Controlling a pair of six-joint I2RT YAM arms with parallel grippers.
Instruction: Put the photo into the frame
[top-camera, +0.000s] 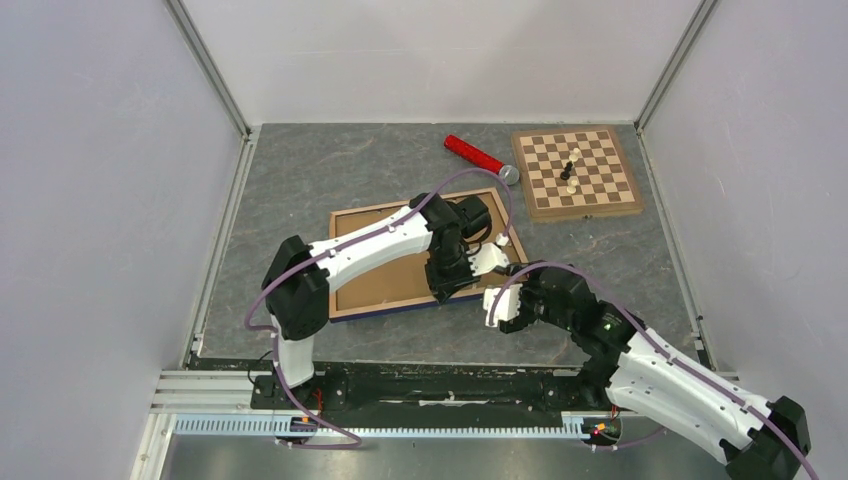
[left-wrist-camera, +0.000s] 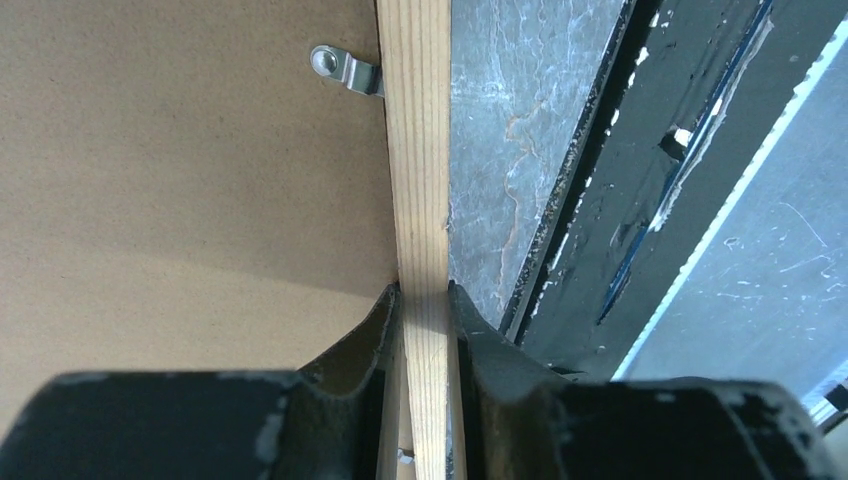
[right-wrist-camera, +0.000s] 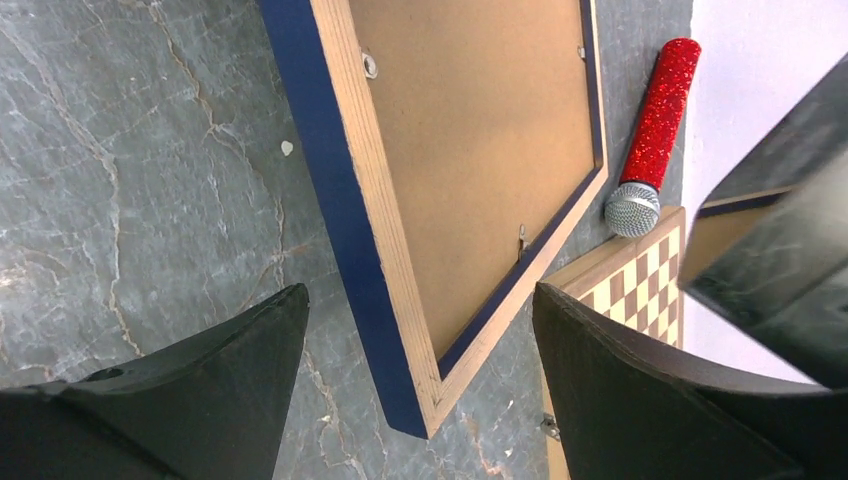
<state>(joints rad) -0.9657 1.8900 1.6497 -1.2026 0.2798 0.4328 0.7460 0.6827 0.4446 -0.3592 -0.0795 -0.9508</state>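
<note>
At table (top-camera: 300, 170) centre, left gripper (left-wrist-camera: 425, 295) clamps 1 wooden rail of the face-down frame (right-wrist-camera: 372, 200), likely steadying it; right gripper (right-wrist-camera: 420, 292) hovers over 1 corner, jaws apart; photo not visible.

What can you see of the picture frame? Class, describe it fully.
The frame is a thin rectangle, light wood on its upturned face and dark blue on its outer sides. A brown fibreboard panel fills it, with small metal clips at the rim. Its near side is held up off the grey table, and the left gripper pinches its wooden rim.
</note>
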